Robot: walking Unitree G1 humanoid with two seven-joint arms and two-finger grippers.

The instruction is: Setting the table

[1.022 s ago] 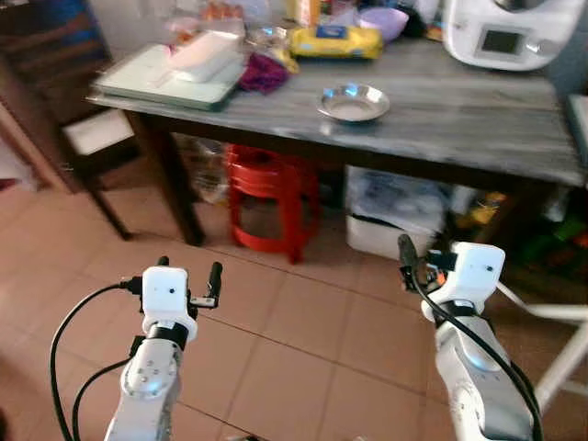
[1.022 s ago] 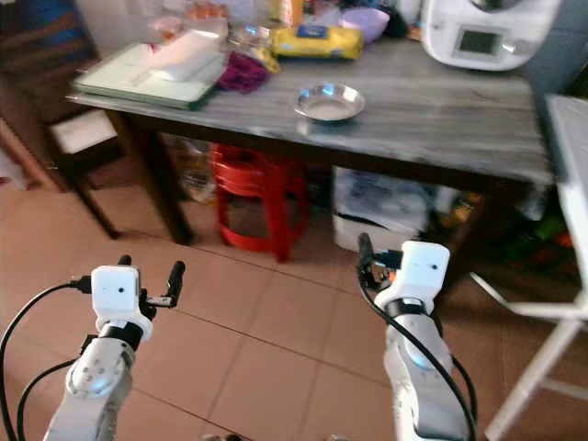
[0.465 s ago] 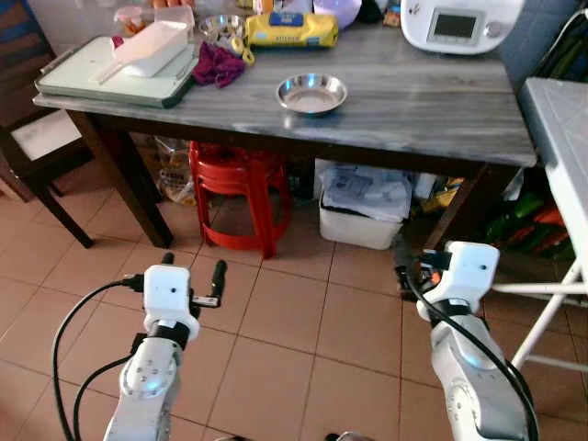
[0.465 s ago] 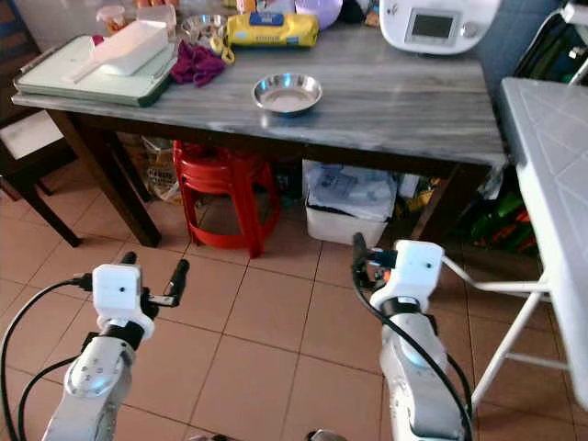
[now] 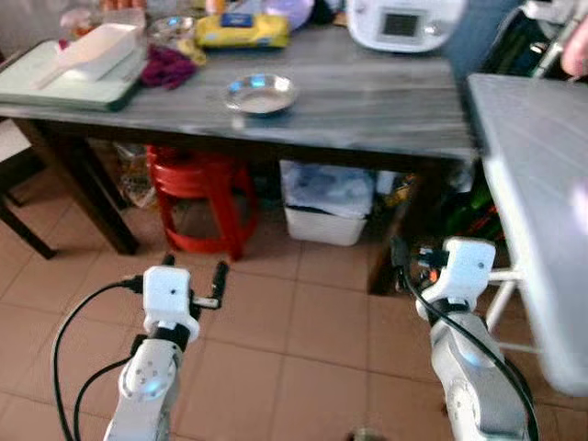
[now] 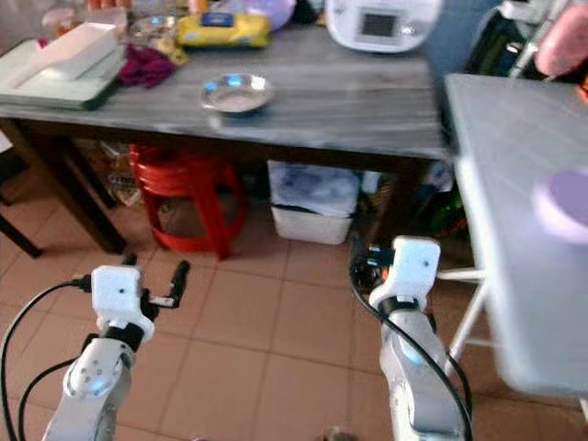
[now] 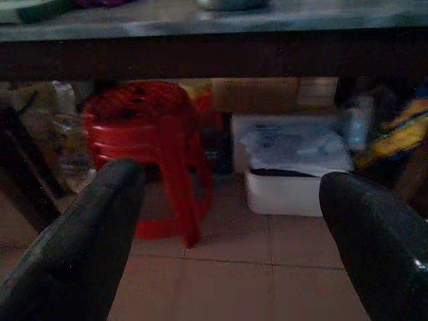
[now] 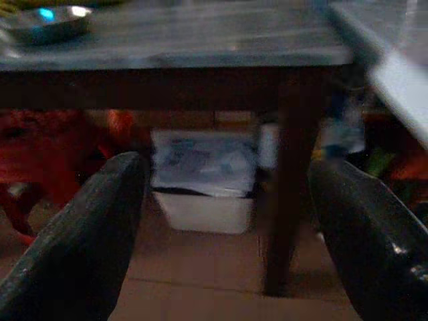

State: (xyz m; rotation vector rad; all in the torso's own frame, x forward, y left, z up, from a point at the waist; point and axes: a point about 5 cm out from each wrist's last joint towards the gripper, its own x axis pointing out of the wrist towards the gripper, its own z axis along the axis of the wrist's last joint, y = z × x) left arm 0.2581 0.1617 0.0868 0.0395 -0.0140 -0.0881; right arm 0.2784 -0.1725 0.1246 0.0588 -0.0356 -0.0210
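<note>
**Steel bowl sits on grey table, both grippers empty**

Steel bowl (image 5: 261, 94) rests on the grey wooden table (image 5: 367, 101), near its front edge, well ahead of the robot. Behind it lie a yellow packet (image 5: 242, 31), a purple cloth (image 5: 166, 66) and a white tray (image 5: 55, 81) at the table's left end. A red stool (image 5: 197, 197) and a white bin (image 5: 327, 204) stand underneath. The left gripper (image 5: 191, 274) and right gripper (image 6: 360, 262) hover high over the tiled floor, near table height, fingers spread wide, holding nothing. A pale tabletop (image 6: 514, 230) juts in at the right.
</note>
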